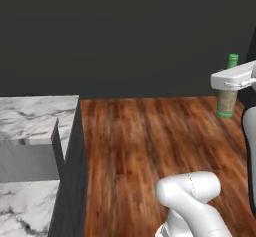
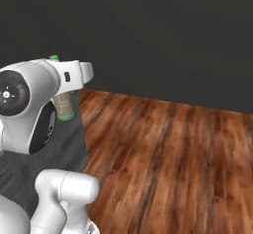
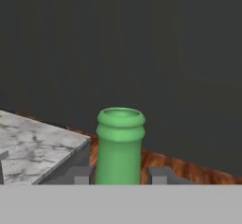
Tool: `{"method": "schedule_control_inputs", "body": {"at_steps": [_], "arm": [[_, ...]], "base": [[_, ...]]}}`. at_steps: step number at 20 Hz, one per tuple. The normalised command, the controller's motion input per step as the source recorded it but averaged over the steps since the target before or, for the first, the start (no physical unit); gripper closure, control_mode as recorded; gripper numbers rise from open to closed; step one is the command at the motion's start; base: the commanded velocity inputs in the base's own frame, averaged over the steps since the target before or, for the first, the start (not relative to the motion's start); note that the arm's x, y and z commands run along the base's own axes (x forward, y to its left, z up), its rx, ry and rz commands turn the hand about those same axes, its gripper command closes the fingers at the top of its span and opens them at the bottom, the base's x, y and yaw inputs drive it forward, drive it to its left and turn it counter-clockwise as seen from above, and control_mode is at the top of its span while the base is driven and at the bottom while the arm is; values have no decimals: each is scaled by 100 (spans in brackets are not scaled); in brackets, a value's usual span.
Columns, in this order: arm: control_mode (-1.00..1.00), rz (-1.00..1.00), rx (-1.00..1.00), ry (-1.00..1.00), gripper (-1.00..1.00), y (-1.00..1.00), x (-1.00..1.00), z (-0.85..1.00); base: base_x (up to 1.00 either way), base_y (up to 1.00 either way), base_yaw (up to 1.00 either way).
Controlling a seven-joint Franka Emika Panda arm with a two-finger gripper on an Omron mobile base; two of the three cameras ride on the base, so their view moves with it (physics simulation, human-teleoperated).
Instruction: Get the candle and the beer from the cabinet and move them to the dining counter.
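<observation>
Glass of the beer [image 3: 119, 145] showed bright green at the neck, with a rounded lip and a ring just beneath it; in the left base view its body [image 1: 226, 100] carried a pale tan label above a green foot, and the green cap end stood above my white hand. I counted one bottle; it hung upright and clear of the floor, over the brown wooden floorboards [image 1: 150, 141], against a dark wall [image 1: 125, 31]. My gripper [image 3: 120, 175] had its two grey tips pressed one on each side of the neck, so I was clamped on the bottle, holding it from the side. From the right base view the bottle [image 2: 64, 105] peeked out beneath my wrist, mostly covered by my own arm. One dining counter [image 1: 30, 116] lay to the left in the left base view, well apart from the bottle; its white marble top had grey veins and its side was dark grey. In the hand view a corner of that same slab [image 3: 33, 147] sat low and left of the neck.
</observation>
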Motion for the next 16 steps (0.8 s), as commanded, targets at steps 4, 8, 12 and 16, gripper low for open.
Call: {"method": "schedule_control_inputs", "body": {"at_steps": [4, 8, 12, 16], "arm": [[100, 0, 0, 0, 100, 0, 0, 0], [100, 0, 0, 0, 100, 0, 0, 0], [100, 0, 0, 0, 100, 0, 0, 0], [100, 0, 0, 0, 100, 0, 0, 0]], "base": [[100, -38, 11], [100, -36, 9], [100, -51, 3], [100, -64, -3]]}}
